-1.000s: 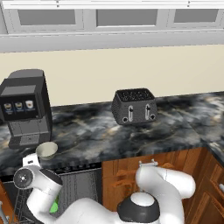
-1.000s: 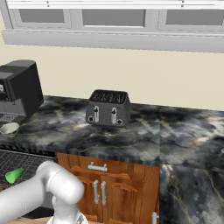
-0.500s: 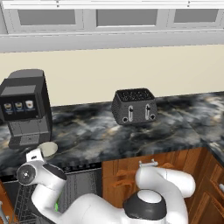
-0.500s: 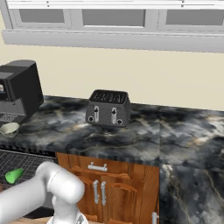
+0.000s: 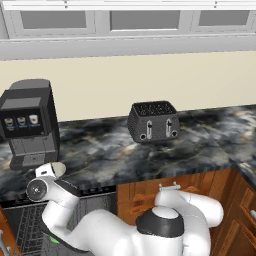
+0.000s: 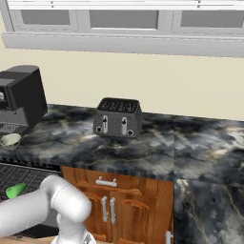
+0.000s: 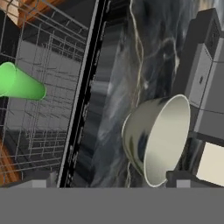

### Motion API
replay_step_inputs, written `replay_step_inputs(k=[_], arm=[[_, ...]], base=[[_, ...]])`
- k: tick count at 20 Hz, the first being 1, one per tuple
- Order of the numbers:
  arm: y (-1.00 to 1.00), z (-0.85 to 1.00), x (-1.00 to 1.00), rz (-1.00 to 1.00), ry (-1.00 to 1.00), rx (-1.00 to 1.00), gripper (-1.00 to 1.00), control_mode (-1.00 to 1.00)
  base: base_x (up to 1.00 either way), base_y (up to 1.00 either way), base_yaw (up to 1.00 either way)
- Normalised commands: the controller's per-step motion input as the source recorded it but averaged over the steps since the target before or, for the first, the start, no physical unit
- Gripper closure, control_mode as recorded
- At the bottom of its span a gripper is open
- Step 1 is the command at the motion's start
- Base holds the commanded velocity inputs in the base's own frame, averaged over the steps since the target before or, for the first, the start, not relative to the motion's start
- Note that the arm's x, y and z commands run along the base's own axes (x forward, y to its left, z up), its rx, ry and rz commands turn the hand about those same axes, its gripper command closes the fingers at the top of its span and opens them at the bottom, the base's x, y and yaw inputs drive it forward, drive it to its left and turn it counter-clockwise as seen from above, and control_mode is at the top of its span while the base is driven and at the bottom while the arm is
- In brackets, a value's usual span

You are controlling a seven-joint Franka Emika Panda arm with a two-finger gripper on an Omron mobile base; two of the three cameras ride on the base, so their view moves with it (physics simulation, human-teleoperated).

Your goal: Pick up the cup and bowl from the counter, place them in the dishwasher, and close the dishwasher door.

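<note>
From my remote seat, the small bright green tapered cup [image 7: 22, 83] already lies on its side in the wire rack of the open dark grey dishwasher [image 7: 48, 113], so I judge the small shallow cream round bowl [image 7: 157, 140] to be the next thing to fetch. In the hand view the bowl is close ahead of the end effector [image 7: 112, 186] and offset toward the right of the frame, upright, its pale inside partly in view and part of its rounded outer side showing at the left. It sits on the dark marbled stone table [image 7: 131, 52] near the front edge, just beside the coffee machine's base. The end effector's two tips stand wide apart with nothing between them. From the left base view the bowl [image 5: 56, 169] shows just behind the arm's wrist, in front of the coffee machine [image 5: 30, 130]; from the right base view it [image 6: 10, 140] sits at the far left of the table [image 6: 190, 143]. The coffee machine is the obstacle I'd watch: it crowds the bowl's far side, leaving little room for a finger there, so I would take the rim from the open side. The dark four-slot toaster [image 5: 152, 122] stands well apart and is no concern.
</note>
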Motion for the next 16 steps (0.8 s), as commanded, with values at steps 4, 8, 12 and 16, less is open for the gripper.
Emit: replay_step_inputs(k=[4, 8, 12, 16], arm=[[0.03, 0.00, 0.35, 0.00, 0.00, -0.04, -1.00, -1.00], [0.28, -0.07, 0.36, 0.00, 0.00, -0.06, -1.00, -1.00], [0.39, -0.21, 0.39, 0.00, 0.00, -0.06, -1.00, -1.00], [0.36, -0.18, 0.27, 0.00, 0.00, -0.08, -1.00, -1.00]], base=[[0.00, 0.00, 0.00], [0.00, 0.00, 0.00], [0.00, 0.00, 0.00], [0.00, 0.00, 0.00]])
